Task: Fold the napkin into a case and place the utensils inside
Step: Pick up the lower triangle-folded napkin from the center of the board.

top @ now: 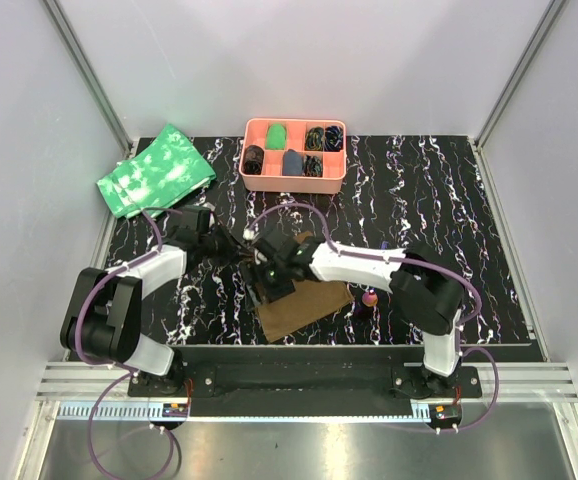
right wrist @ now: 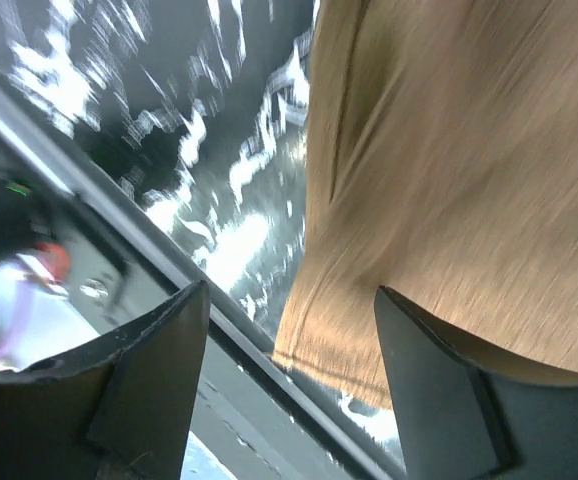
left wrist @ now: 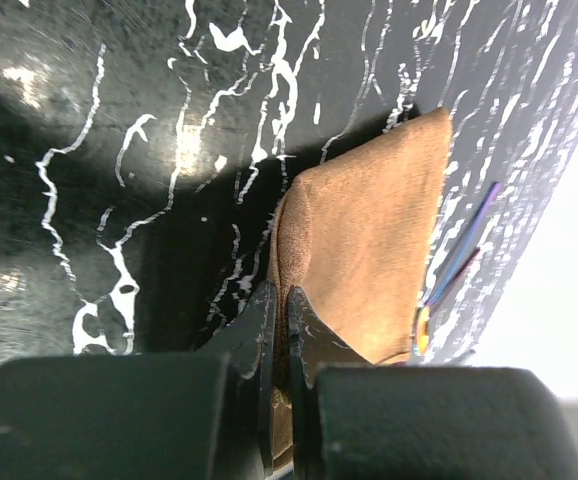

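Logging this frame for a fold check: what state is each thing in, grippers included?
napkin: partly folded, one edge pinched.
left gripper: shut on the napkin.
right gripper: open, over the napkin.
utensils: lying outside the napkin, beside it.
pink tray: compartments filled.
green cloth: loosely folded, lying apart.

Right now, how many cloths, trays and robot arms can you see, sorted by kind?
1 brown napkin
1 green mottled cloth pile
1 pink tray
2 robot arms: left arm, right arm
Total: 5
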Controlling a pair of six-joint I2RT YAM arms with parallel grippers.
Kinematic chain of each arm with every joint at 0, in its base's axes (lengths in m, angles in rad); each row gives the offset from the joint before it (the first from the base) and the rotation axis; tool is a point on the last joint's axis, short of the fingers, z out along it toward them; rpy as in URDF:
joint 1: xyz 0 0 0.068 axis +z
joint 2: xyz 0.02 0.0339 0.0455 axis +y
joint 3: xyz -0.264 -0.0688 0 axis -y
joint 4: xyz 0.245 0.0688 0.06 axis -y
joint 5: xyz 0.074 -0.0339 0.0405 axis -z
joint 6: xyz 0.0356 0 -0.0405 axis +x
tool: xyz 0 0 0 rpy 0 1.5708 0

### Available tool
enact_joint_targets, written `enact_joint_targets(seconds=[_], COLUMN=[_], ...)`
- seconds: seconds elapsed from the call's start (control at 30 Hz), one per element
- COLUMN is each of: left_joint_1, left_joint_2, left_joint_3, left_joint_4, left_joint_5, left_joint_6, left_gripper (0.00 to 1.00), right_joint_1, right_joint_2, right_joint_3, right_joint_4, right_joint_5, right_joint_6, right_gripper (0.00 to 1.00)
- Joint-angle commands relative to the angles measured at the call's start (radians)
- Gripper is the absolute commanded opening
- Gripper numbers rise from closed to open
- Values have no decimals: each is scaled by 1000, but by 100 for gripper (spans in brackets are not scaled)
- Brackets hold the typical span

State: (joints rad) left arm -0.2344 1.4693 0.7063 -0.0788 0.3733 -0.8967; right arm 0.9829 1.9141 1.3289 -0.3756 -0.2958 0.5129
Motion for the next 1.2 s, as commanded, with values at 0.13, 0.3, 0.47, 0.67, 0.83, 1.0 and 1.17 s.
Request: enact_joint_targets(seconds=[0.13,0.3,0.47,0.67,0.83,1.0,1.17], left_joint_1=[32,38,40,50,64,86,109], left_joint_2=[28,40,52,60,65,77,88], left_joint_3=[-27,-37,-45,-57,-59,-56,-53], left_joint_4=[31,54,73,76,76,76,77], left_joint_5=[-22,-11,-4,1,13,22,30], left_joint_6=[94,93,88,88,87,96,104], left_gripper=[0,0,0,0,0,0,0], right_joint_1=[171,233,266,292,301,313,313], right_joint_2=[-15,8,39,79,117,117,131], right_joint_3=[41,62,81,96,90,52,9], right_joint_4=[-233,-252,-266,-264,-270,-263,-253], right_joint_5=[400,455,466,460,458,446,461], right_joint_6=[-19,-14,-17,-33,-43,-50,-60], right_gripper=[66,55,54,56,57,62,63])
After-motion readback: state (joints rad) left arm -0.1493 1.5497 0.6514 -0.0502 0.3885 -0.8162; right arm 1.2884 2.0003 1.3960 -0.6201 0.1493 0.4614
